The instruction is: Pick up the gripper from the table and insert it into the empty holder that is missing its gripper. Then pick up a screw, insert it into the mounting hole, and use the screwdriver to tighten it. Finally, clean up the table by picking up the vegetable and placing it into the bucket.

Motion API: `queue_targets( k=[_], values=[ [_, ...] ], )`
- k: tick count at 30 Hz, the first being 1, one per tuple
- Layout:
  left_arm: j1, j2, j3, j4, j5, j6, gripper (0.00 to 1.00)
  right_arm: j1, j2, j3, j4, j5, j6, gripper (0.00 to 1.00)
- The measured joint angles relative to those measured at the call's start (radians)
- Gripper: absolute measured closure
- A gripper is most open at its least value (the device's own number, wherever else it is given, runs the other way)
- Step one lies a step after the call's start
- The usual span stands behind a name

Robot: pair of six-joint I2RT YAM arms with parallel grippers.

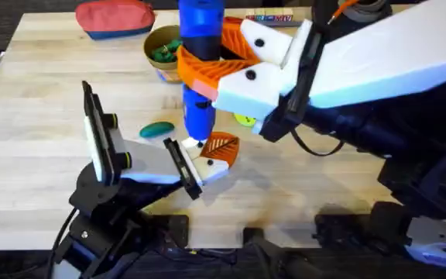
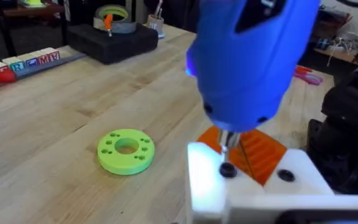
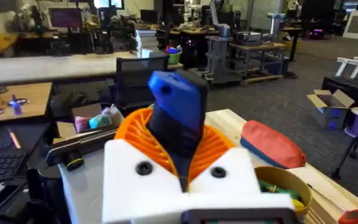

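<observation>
From above, the right gripper (image 1: 235, 58) is clamped on the blue screwdriver (image 1: 201, 77), upright over the left gripper's own holder; the left wrist view shows its bit on the screw (image 2: 227, 169), so tightening is underway and calls for steady downward pressure
</observation>
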Motion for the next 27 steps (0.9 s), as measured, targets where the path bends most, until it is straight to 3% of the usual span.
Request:
queue_targets(
  k=[22, 27],
  values=[
    [0.000, 0.000, 0.000, 0.000, 0.000, -0.010, 0.987, 0.000, 0.000, 0.000, -0.042, 0.000, 0.018, 0.996],
    [0.000, 0.000, 0.000, 0.000, 0.000, -0.010, 0.987, 0.000, 0.015, -0.002, 0.058, 0.000, 0.018, 0.996]
  ],
)
